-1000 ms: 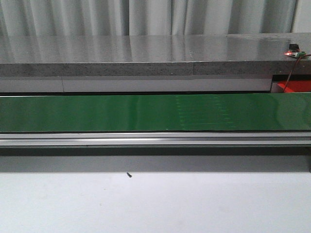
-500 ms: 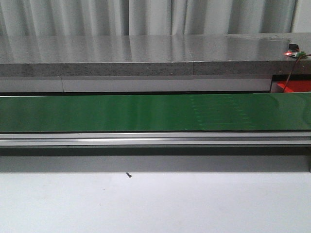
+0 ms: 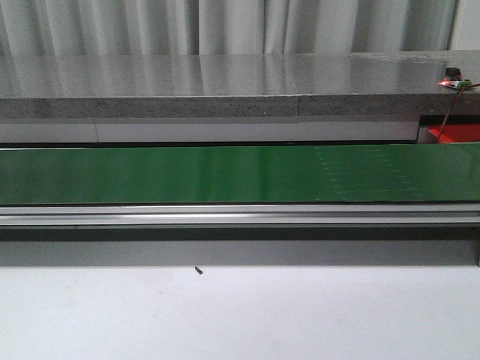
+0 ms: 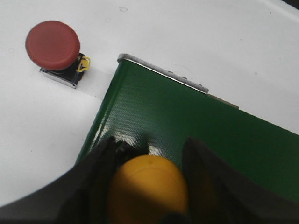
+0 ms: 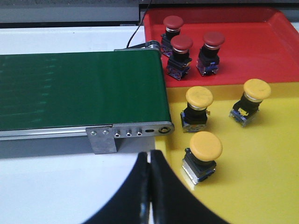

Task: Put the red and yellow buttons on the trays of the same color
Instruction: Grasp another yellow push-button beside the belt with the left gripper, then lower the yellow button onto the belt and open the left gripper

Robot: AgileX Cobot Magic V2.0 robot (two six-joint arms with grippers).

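One yellow button gripped between left fingers (over green belt) — right fingers closed, empty.

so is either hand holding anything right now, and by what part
The left hand grips a yellow button by the sides of its cap, over the green belt. The right hand is shut and empty.
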